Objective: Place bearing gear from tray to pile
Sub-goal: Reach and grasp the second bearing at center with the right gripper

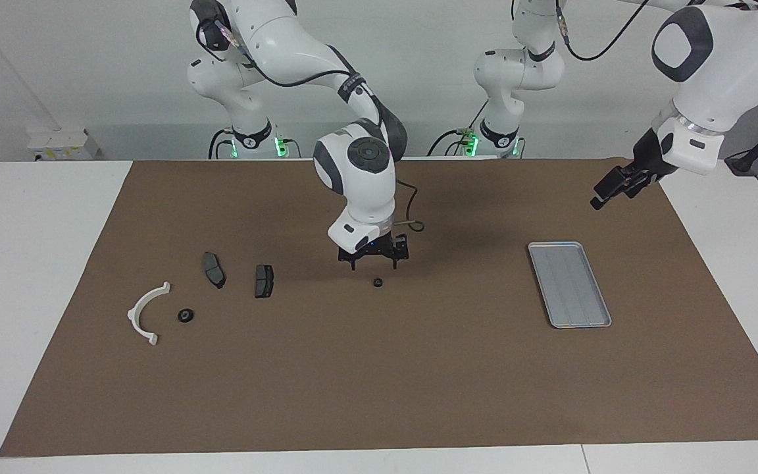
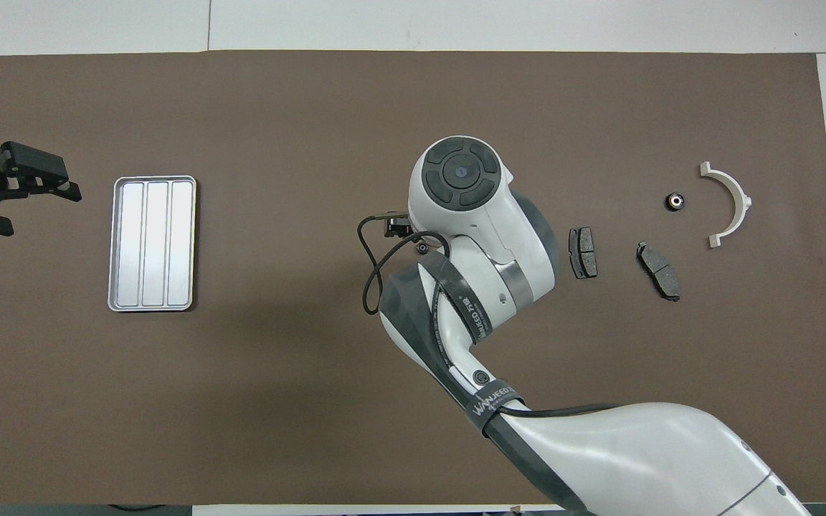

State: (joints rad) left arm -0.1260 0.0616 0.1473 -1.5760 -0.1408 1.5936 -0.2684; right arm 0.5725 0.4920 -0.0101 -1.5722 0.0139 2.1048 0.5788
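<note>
Step in hand, as I judge it: approach for a pickup. The right gripper hangs just above the mat at the centre of the facing view, fingers spread and empty, almost directly over a small dark bearing gear that lies on the brown mat. There is a clear gap between fingertips and part; no contact.

The tray, right of centre in the facing view, holds nothing. The gear sits on the mat roughly midway between the tray and the pile. The pile, at left of the facing view: white bracket, two brake pads, and a second small gear between bracket and pads.

Left gripper waits raised at upper right of the facing view, over the mat's edge beside the tray, fingers parted, carrying nothing.

Next move, by my reading: a short descent with a slight shift to straddle the gear, then a close. The part is small and low, so the fingers must come nearly to the mat and stay well centred, or it may skid away.

Hard to make out: in the overhead view the right arm's wrist covers its own gripper, and the gear only peeks out at the arm's edge. The left arm is cut off at the left edge of that frame.
</note>
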